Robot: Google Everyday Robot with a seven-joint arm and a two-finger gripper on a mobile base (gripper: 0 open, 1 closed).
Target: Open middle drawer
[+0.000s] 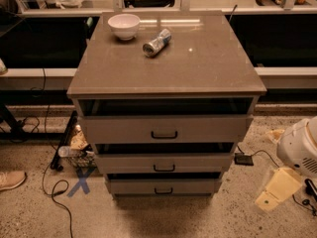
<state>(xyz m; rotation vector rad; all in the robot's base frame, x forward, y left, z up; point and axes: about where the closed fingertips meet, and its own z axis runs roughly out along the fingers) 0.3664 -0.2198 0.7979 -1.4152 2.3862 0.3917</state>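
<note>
The grey cabinet (168,73) has three stacked drawers, each with a small black bar handle. The middle drawer (198,163) is the second front down, and its handle (164,168) is at its centre. A dark gap shows above each drawer front. My gripper (277,190) is at the lower right, about level with the cabinet top, on the cream end of the arm below the white rounded arm part (299,148). It is well to the right of the drawers and touches nothing.
A white bowl (124,25) and a can lying on its side (156,42) sit on the cabinet top. On the floor are a blue tape X (80,181), cables, a small black box (243,158), litter at the cabinet's left (74,148) and a shoe (11,179).
</note>
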